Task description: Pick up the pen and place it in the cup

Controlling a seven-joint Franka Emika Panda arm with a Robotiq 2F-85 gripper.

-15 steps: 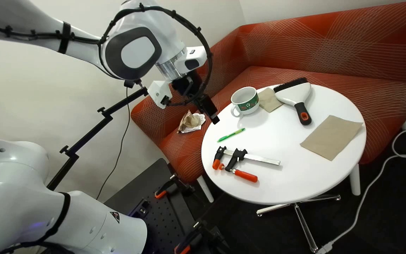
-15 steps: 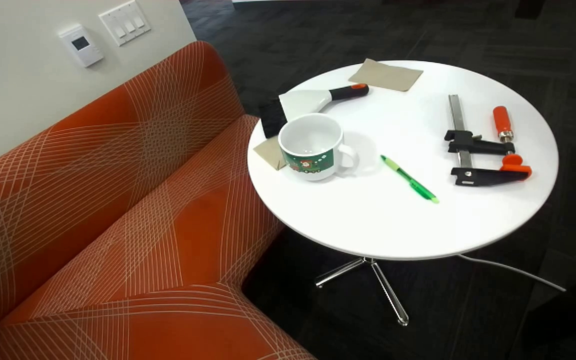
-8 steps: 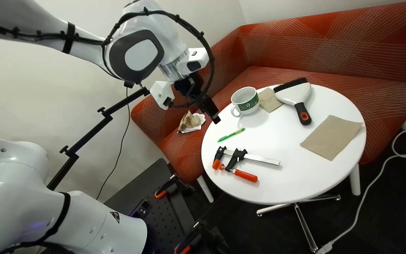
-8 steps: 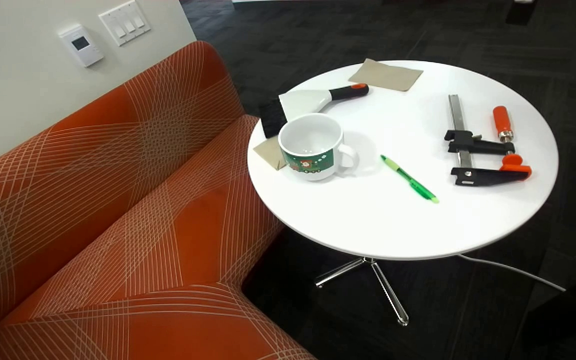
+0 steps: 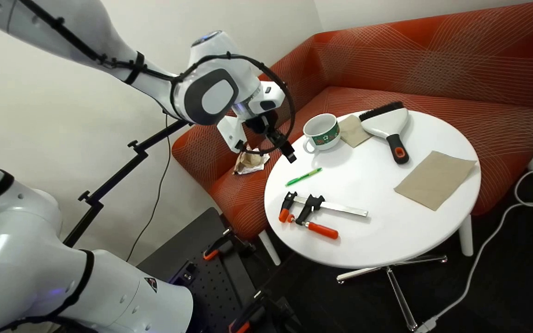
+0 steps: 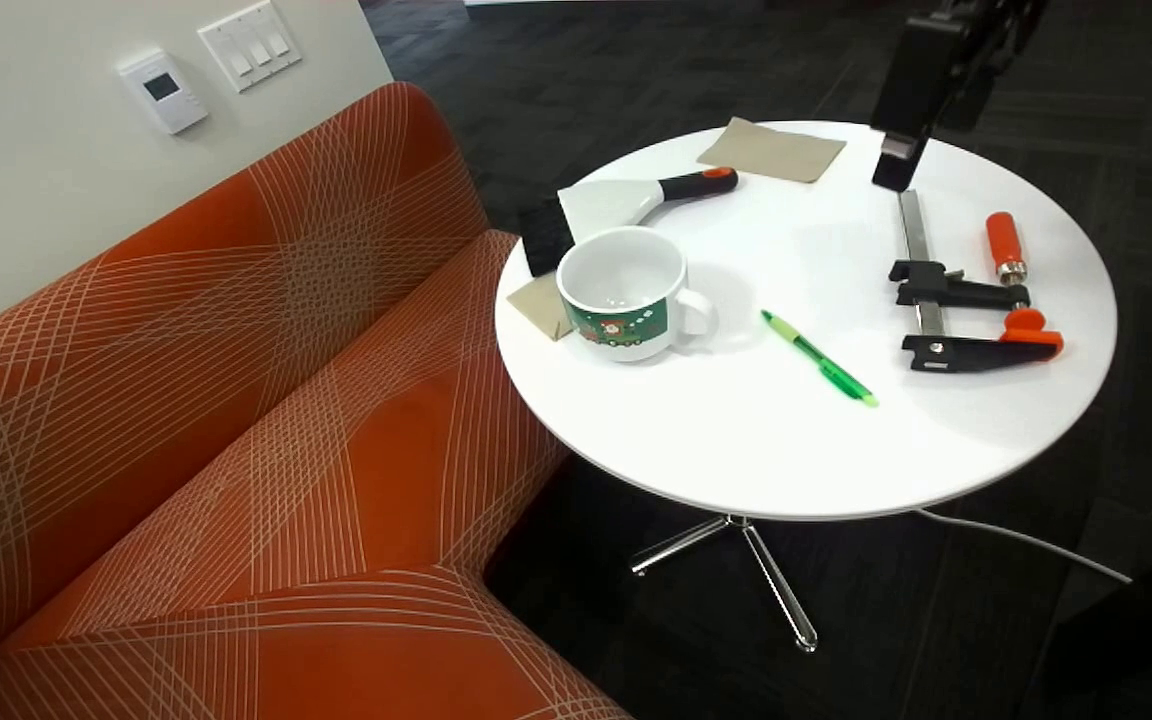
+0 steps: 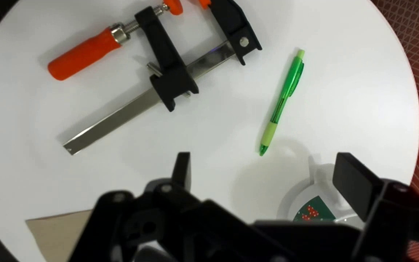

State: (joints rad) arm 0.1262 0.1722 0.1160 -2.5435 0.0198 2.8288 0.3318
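pen (image 7: 281, 103) on the table (image 7: 351, 109), below and apart from the spread-fingered tool (image 7: 266, 167)

No text, brand or number is legible. In an exterior view, a small dark label (image 5: 151, 284) on the white robot arm (image 5: 123, 286) carries markings too small to read. The wall unit (image 6: 173, 110) has a dark display (image 6: 162, 87) — characters cannot be made out. The cup (image 6: 624, 290) bears a green printed band (image 6: 626, 328) — pictorial, any lettering unreadable.

In the wrist view, the gripper (image 7: 264, 165) partly hid the cup (image 7: 314, 210) at four o'clock; the clamp (image 7: 173, 78) was cropped at twelve.
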